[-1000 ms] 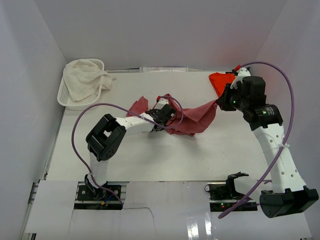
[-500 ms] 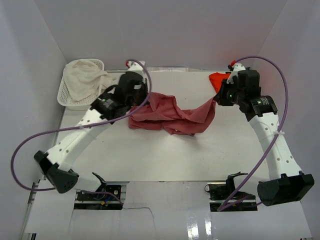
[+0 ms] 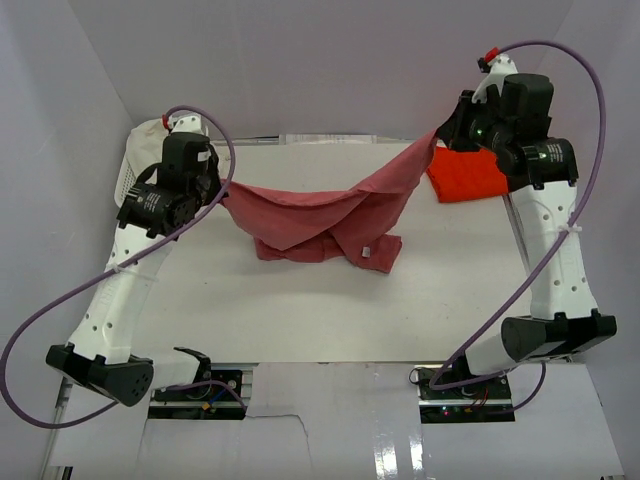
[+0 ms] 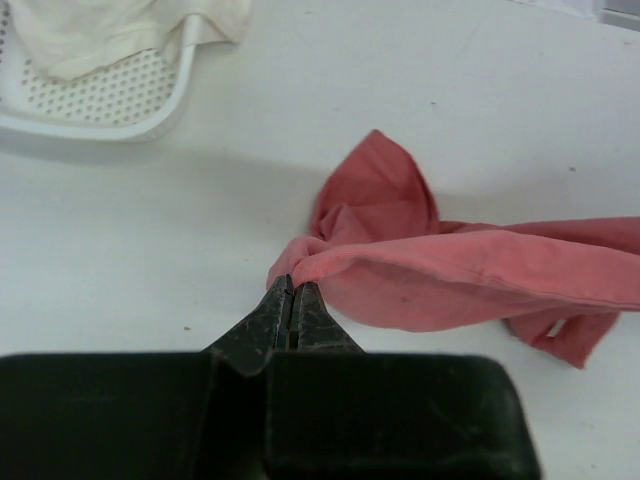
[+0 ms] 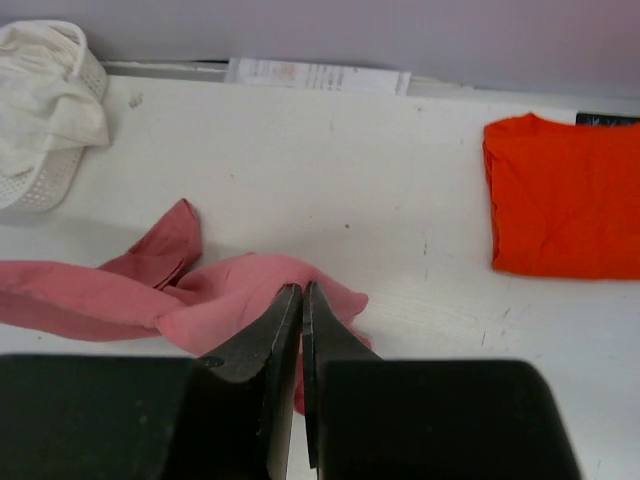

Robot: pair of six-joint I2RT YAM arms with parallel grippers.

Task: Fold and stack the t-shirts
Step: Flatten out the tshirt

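We hold the dusty rose-red t-shirt (image 3: pixel 300 212) strung across mid-table, left gripper (image 4: pixel 292 287) and right gripper (image 5: pixel 302 290) each clenched on an edge to spread it for folding, with the folded orange-red t-shirt (image 3: pixel 468 177) lying far right as the stack's base.

- A robotics lab test cell, not a home: a bare white table (image 3: pixel 300 310) stands boxed in by plain white walls (image 3: pixel 320 60) on 3 sides.
- 2 white-and-black arms, left arm (image 3: pixel 120 290) and right arm (image 3: pixel 555 270), are bolted at the table's near edge, and a loose purple cable (image 3: pixel 30 340) loops from each.
- The props are few and staged — a rose-red t-shirt (image 3: pixel 310 215) strung between the left gripper (image 3: pixel 222 188) and the right gripper (image 3: pixel 437 136), and a folded orange-red t-shirt (image 3: pixel 470 178) just beside the right gripper.
- A white perforated basket (image 4: pixel 150 120) holding pale cloth (image 4: pixel 100 30) sits ahead and left of the left gripper.
- A printed paper strip (image 5: pixel 318 75) lies at the wall, to the left of the right gripper.
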